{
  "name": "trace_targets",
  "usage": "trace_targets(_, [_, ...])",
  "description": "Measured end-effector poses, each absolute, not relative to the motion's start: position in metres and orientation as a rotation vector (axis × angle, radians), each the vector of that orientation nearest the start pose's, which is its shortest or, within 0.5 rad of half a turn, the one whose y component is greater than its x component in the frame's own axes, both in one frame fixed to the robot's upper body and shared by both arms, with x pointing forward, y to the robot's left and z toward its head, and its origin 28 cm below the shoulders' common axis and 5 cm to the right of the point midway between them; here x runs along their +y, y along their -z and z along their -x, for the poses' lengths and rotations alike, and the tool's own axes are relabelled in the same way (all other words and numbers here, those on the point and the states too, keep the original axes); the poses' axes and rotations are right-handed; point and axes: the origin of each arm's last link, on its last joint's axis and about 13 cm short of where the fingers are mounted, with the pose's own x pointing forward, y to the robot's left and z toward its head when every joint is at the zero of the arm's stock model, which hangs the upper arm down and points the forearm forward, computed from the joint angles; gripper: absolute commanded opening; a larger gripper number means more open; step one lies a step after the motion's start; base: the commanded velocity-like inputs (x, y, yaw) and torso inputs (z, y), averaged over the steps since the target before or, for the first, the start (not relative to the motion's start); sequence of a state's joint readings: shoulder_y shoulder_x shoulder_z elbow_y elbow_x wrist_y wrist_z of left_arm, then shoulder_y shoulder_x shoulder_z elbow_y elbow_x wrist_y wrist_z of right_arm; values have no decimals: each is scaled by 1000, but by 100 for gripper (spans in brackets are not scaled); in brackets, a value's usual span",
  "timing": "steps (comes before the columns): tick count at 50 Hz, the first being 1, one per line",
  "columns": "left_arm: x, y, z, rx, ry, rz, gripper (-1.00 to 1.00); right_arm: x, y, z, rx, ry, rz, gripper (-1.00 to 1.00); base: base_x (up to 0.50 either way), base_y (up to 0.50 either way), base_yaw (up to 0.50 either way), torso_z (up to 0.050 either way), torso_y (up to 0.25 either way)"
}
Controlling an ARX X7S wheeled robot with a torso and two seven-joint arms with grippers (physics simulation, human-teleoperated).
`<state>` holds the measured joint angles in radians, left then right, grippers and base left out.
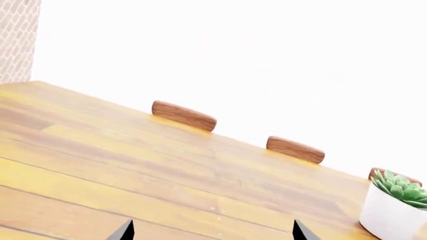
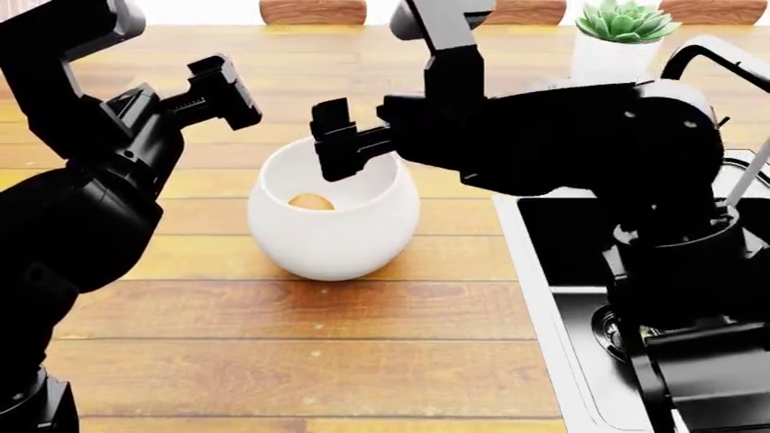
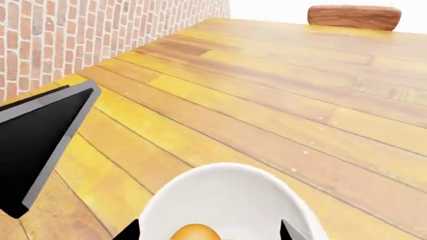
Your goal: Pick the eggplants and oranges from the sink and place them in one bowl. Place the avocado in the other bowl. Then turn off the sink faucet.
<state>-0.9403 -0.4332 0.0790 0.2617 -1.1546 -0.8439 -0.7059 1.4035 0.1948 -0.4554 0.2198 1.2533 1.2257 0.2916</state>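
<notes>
Right gripper point(image 2: 346, 144) hangs with jaws spread and empty over the large white bowl point(image 2: 334, 236) holding an orange point(image 2: 310, 202).

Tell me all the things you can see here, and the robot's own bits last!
white bowl: one, plain glossy white, on the wooden counter left of the sink.
orange: one seen, bright orange, lying inside the white bowl.
wooden counter: one, yellow-brown planks, under everything.
sink: one, steel rim with dark walls, at the right, mostly hidden by the right arm.
sink faucet: one, black and arched, behind the sink.
succulent: one, green in a white pot, at the far right of the counter.
chair backs: three, brown wood, along the counter's far edge.
brick wall: one, reddish, beside the counter.
left pincer: black, raised left of the bowl.
right pincer: black, open, above the bowl's mouth.
</notes>
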Motion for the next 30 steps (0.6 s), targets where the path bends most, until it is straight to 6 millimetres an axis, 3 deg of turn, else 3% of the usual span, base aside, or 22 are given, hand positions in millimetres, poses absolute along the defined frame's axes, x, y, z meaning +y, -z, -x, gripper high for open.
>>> trace_targets(7, [233, -279, -289, -124, 16, 310, 100, -49, -311, -307, 188, -639, 34, 100, -37, 0, 0, 0, 0])
trace_targets(16, [233, -277, -284, -139, 8, 303, 100, -68, -293, -281, 52, -534, 40, 100, -500, -25, 0, 0, 0])
trace_targets(19, [234, -277, -281, -150, 1, 297, 100, -73, -286, -272, 17, -508, 44, 100, -326, -430, 0, 0, 0])
trace_targets(30, [230, -273, -274, -170, 8, 283, 100, -88, -263, -250, -64, -450, 50, 100, 87, -500, 0, 0, 0])
